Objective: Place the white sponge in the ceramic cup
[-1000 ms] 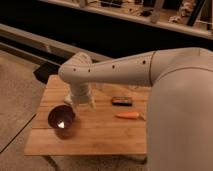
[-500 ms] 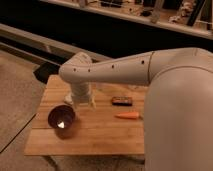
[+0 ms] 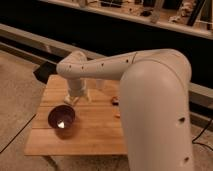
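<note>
My gripper [image 3: 76, 98] hangs from the white arm low over the back left of the wooden table [image 3: 95, 135]. It is just behind and to the right of the dark maroon bowl [image 3: 61, 118]. Something pale sits at the gripper's tip, but I cannot tell whether it is the white sponge or part of the gripper. The ceramic cup does not show plainly; the forearm covers the back middle of the table.
A small dark object [image 3: 115, 100] lies on the table beside the arm's thick segment [image 3: 155, 110], which covers the table's right side. A dark ledge and a shelf run behind the table. Bare floor lies to the left.
The thick arm segment now fills more of the right side and hides the orange object that lay on the table. The gripper has moved a little back and to the left; the bowl stays about where it was.
</note>
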Motion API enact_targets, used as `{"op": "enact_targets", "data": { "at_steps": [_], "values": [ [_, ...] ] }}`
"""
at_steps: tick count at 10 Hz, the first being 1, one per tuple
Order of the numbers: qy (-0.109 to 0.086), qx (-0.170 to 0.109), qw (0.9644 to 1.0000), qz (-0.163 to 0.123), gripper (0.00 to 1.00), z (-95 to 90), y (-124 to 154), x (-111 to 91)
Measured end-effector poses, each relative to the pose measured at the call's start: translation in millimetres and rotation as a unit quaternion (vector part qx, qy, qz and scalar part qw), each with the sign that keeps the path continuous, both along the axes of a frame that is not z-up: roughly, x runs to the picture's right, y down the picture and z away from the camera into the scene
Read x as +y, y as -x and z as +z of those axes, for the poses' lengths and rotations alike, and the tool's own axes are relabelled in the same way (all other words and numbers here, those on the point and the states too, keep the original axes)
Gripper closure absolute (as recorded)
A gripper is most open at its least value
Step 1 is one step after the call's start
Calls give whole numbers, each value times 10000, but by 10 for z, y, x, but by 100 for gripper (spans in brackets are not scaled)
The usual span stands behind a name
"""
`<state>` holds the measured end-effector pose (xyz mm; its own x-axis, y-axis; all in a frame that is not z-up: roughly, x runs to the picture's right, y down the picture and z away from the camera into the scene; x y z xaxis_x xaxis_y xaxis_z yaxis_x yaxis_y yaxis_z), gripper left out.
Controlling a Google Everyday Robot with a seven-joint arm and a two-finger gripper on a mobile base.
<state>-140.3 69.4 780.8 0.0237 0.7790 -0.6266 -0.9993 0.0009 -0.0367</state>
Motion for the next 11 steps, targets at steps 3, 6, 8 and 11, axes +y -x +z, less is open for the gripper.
{"op": "enact_targets", "data": {
  "at_steps": [3, 6, 8, 11],
  "values": [
    [-106, -52, 9999, 80, 35, 381, 235, -156],
    [-159, -160, 9996, 148, 35, 738, 407, -268],
    [-129, -218, 9995, 207, 35, 955, 479, -300],
    [-50, -237, 9990, 372, 35, 1197, 508, -309]
  ]
}}
